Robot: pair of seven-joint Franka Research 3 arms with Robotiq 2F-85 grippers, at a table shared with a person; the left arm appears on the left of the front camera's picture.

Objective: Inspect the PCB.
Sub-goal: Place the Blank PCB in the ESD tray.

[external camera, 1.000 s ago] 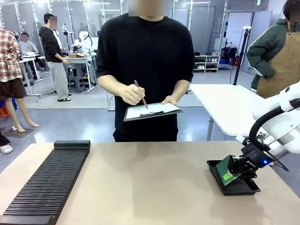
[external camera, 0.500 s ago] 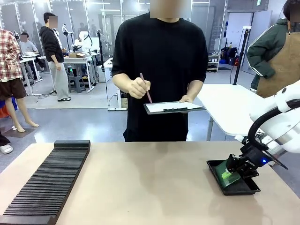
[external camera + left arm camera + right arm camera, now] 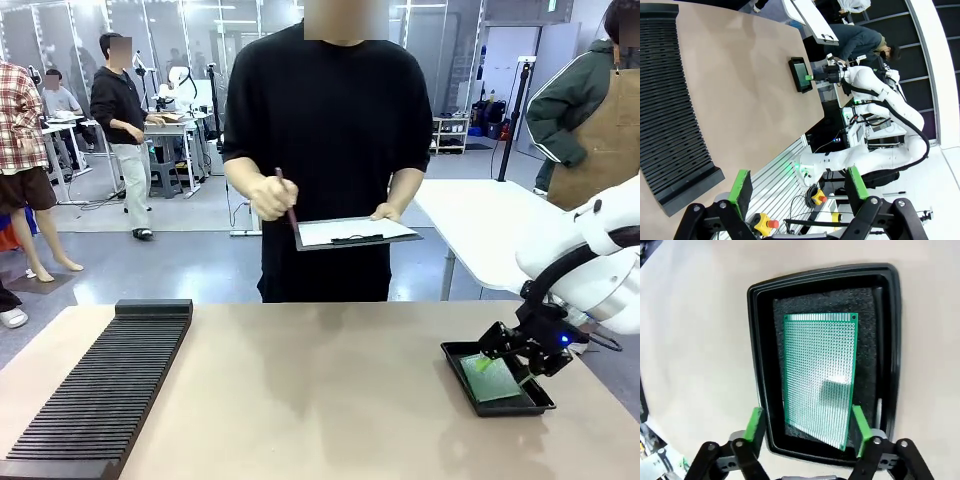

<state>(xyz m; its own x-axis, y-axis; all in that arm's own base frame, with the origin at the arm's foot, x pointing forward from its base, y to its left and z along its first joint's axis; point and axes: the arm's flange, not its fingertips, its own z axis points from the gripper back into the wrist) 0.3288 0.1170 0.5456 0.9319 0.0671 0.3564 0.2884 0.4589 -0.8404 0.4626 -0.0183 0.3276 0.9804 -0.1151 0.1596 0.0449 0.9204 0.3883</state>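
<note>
A: Where is the thin green rectangular PCB (image 3: 820, 377) with its grid of tiny holes?

B: In the right wrist view it lies flat in the middle of the frame, inside the shallow black rectangular tray (image 3: 760, 365), on the tray's dark speckled lining. In the front view the PCB (image 3: 489, 376) sits in that tray (image 3: 520, 404) at the lower right, on the tan tabletop (image 3: 320, 400).

A: And the right gripper (image 3: 807, 427)?

B: Its green-padded fingers (image 3: 755, 424) stand wide apart at the bottom of the wrist frame, one on each side of the board's near end, clamped on nothing. In the front view the right gripper (image 3: 507, 345) is just above the tray's right edge.

A: The left gripper (image 3: 797, 187)?

B: Its fingers are spread apart too, at the bottom of its own view, with nothing between them. Beyond them lie the tabletop and the black ribbed slotted rack (image 3: 670, 100) along the left side; the tray shows small in the upper middle.

A: The person?

B: Standing at the upper middle of the front view, one hand (image 3: 272, 197) holding a slim pen (image 3: 286, 203), the other hand (image 3: 388, 212) supporting a dark clipboard with white paper (image 3: 355, 232).
</note>
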